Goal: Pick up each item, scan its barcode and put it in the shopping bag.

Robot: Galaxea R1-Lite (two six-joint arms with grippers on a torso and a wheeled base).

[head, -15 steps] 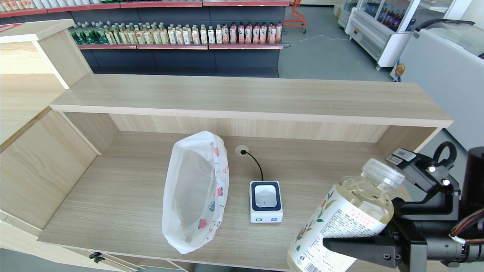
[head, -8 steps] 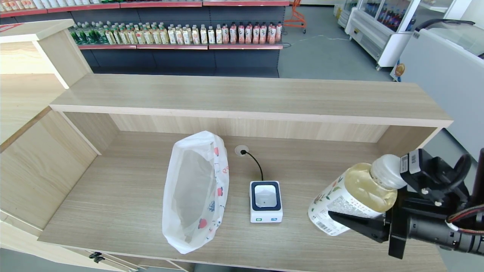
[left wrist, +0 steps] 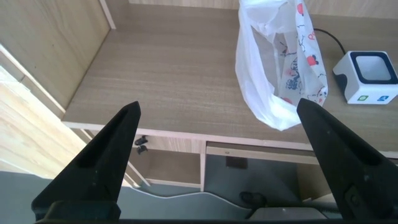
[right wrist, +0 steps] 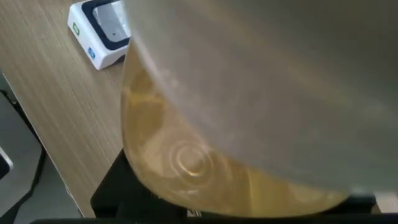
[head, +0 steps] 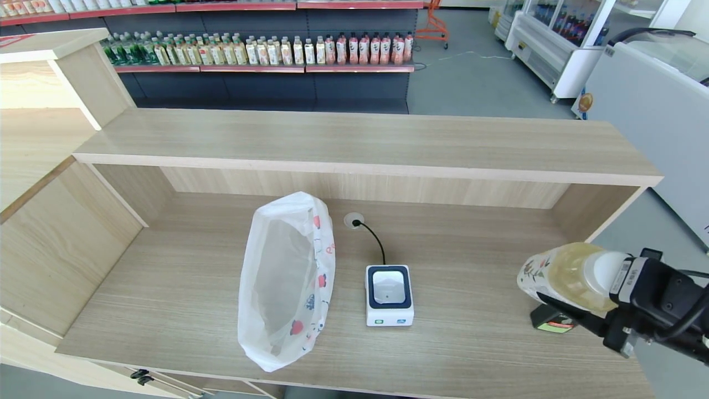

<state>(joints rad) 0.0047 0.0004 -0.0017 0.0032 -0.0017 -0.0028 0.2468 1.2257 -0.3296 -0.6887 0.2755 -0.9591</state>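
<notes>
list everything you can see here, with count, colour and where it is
counter: one, light wood, a raised ledge behind a lower desk
shopping bag: one, white see-through with coloured prints, on the desk left of the scanner
scanner: one, white with a dark-framed window, mid-desk; its black cable runs back to a hole in the desk
bottle: one, pale yellow drink, white cap, flowered label, tipped on its side above the desk's right end
shelf bottles: one row, green through yellow to pink, store shelf behind
freezers: at least two, white, far right
left gripper: black, fingers apart, holding nothing, before the desk's front edge
right gripper: black, closed on the bottle
</notes>
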